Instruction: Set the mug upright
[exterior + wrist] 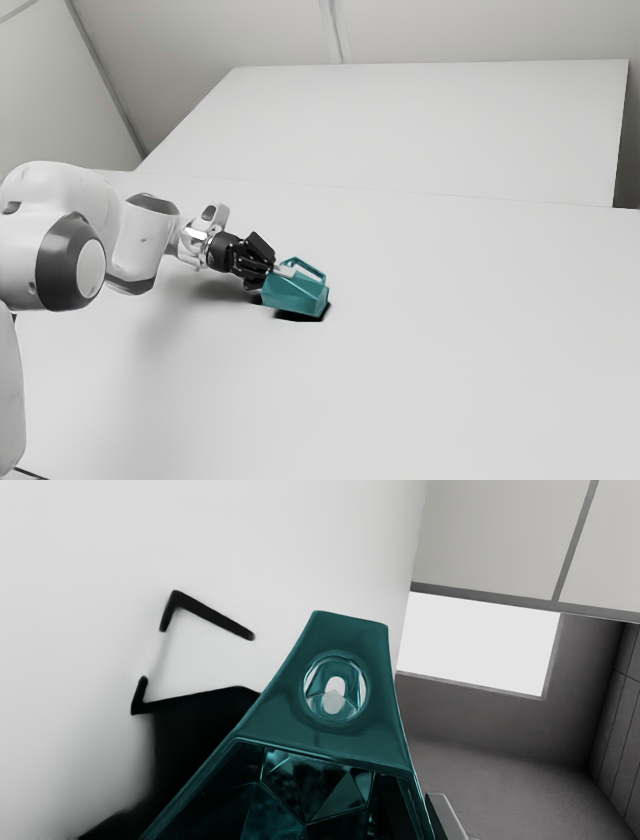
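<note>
Gripper (pixel 271 269) close in, and whether it's open or closed, I can't tell! Just beyond, toward the exterior view's right, the mug (pixel 294 295) lies over sideways, mouth facing the hand; that long axis, running roughly along the reach, needs swinging upright.

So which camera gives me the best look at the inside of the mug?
The wrist view: it looks in past the rim, so the faceted interior shows. The exterior view gives the mug from the side: its teal outer wall, with the handle on the upper side.
</note>
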`<move>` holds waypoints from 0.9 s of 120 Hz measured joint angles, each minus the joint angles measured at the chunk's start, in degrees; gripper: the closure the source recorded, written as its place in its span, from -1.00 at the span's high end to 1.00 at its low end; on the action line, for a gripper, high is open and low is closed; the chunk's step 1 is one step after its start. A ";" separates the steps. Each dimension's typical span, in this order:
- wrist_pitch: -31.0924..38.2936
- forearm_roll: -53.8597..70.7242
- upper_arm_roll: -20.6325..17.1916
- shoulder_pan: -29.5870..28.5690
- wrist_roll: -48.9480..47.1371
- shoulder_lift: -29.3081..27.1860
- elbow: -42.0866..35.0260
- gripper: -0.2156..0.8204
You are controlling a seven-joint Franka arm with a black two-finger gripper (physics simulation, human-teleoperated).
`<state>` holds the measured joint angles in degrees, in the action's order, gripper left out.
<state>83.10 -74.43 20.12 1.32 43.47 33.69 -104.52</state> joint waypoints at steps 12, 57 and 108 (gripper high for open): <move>0.09 0.16 0.00 0.00 -0.06 -0.26 0.00 -0.88; 0.89 2.56 -0.01 0.00 -1.42 -8.29 -0.02 -0.89; 10.41 20.70 -1.49 0.08 -6.98 -13.80 -0.06 -0.90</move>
<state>93.51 -53.72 18.63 1.40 36.49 19.89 -104.58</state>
